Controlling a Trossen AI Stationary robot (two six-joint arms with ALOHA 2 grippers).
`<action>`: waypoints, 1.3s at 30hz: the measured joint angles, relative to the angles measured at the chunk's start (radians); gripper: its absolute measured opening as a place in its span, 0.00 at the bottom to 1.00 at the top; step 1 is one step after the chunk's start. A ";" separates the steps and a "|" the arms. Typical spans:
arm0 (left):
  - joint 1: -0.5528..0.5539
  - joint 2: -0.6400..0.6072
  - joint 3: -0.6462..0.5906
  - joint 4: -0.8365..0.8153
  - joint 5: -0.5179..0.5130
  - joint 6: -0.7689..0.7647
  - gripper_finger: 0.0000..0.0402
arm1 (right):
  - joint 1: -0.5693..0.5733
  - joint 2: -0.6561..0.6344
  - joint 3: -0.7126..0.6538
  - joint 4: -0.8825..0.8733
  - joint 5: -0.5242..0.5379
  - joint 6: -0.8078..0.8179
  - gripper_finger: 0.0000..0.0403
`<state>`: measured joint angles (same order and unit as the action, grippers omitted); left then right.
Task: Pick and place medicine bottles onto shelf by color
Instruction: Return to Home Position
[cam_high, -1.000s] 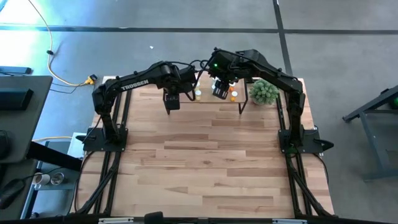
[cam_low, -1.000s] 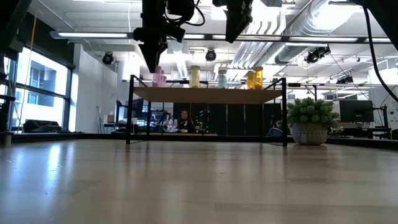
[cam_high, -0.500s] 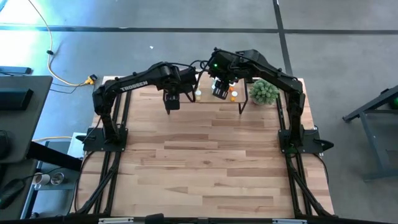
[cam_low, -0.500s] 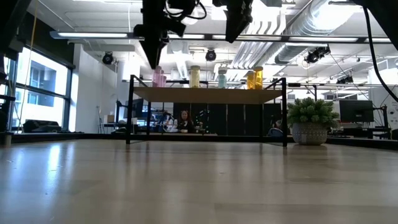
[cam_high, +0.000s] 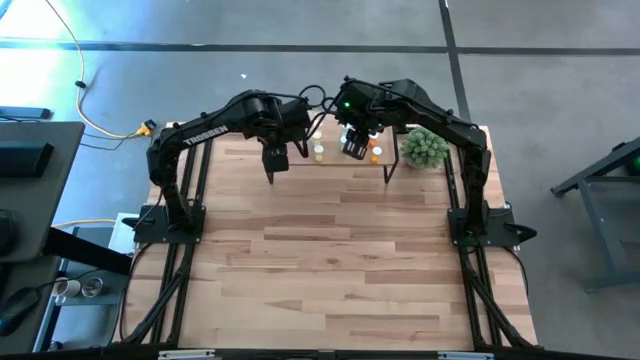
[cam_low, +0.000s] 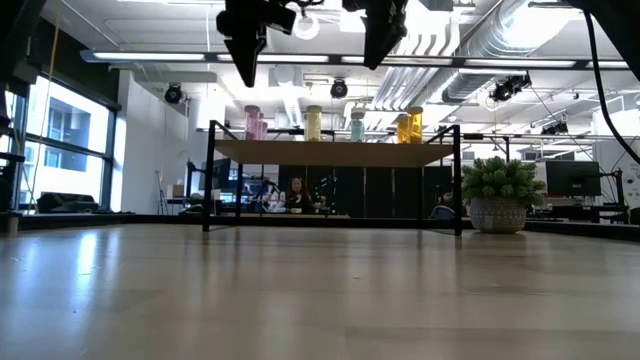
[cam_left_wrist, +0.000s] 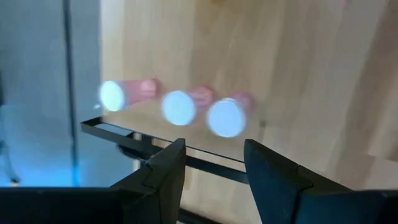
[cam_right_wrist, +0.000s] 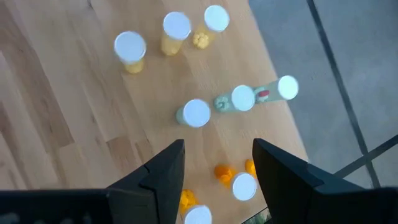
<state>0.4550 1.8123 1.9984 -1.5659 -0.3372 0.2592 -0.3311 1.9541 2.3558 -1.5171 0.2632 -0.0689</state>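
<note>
The left gripper (cam_left_wrist: 211, 146) hangs released and empty above the pink medicine bottles (cam_left_wrist: 178, 107) at one end of the shelf (cam_low: 335, 152). The right gripper (cam_right_wrist: 217, 149), likewise parted, hovers over the green and orange ones. A potted plant (cam_low: 498, 195) stands just beside the shelf's orange end.

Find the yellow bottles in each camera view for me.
High view: yellow bottles on the shelf, just right of the left gripper.
Low view: second group from the shelf's left end.
Left wrist view: not in it.
Right wrist view: three white-capped ones.
Shared landmark: the shelf.
</note>
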 joint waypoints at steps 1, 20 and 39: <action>-0.003 -0.008 0.000 -0.002 0.017 -0.006 0.38 | 0.000 0.000 0.000 -0.007 -0.008 -0.001 0.45; -0.066 -0.645 -0.523 0.420 0.180 -0.205 0.38 | 0.058 -0.268 -0.379 0.109 -0.208 -0.038 0.45; -0.257 -1.169 -1.376 1.162 0.179 -0.366 0.38 | 0.242 -1.010 -1.518 1.093 -0.213 0.174 0.45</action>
<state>0.1977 0.6430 0.6220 -0.4040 -0.1578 -0.1068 -0.0892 0.9437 0.8379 -0.4238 0.0503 0.1055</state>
